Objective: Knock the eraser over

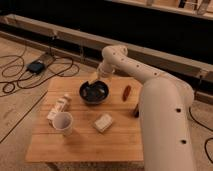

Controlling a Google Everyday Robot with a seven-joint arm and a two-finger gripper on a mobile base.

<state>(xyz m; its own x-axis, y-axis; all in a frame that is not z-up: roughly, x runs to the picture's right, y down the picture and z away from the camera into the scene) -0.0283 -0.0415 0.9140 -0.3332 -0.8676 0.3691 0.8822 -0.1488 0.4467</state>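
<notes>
One wooden table [85,145], with six loose items on it. One dark bowl [94,93] toward the far middle. One white cup [64,123] at the near left. One small carton [58,107], lying just beside the cup on its far side. One flat beige block [103,122] near the middle. One reddish-brown oblong item [127,92] right of the bowl. One slim black eraser [135,111] at the right edge, close against the one white arm [160,115]. One gripper [98,78], above the bowl's far rim. On the floor at the far left, one small blue box [36,66] amid several black cables [65,64].
</notes>
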